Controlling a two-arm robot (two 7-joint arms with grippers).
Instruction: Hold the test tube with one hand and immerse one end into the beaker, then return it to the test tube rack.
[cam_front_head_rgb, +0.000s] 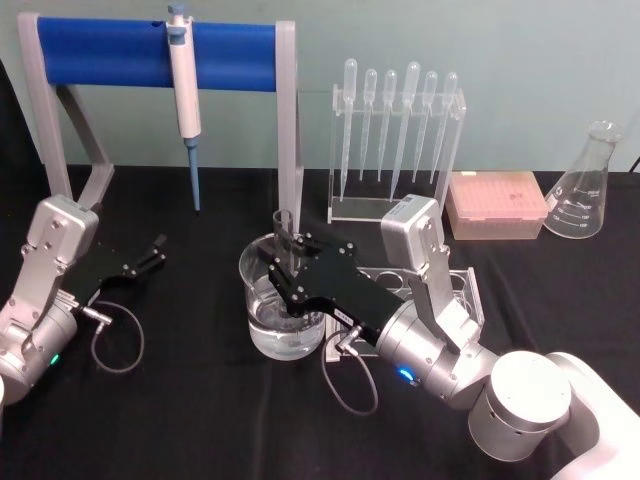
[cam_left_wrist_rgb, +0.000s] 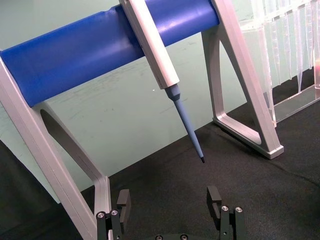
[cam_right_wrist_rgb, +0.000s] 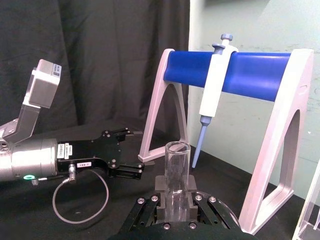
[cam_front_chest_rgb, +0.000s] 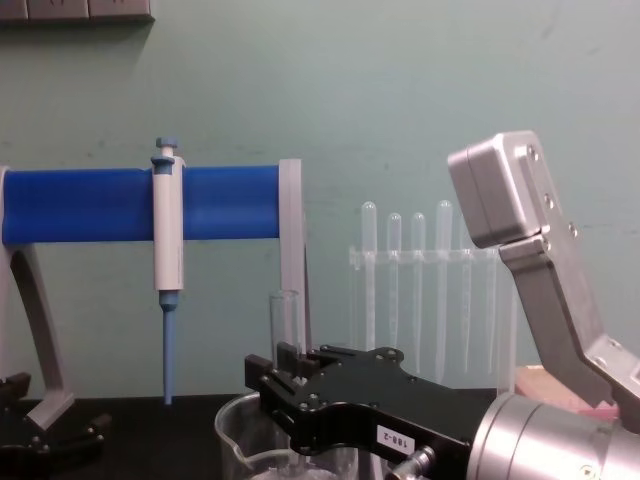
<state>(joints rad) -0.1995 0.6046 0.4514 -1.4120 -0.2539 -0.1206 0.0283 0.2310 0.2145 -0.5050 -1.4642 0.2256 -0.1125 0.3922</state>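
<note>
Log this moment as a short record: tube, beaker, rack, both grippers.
test tube: upright, lower end inside the beaker
beaker: on the table, clear liquid in it
right gripper: shut on the test tube, above the beaker
left gripper: open, empty, near the pipettor stand
test tube rack: behind the right arm, tube not yet returned
</note>
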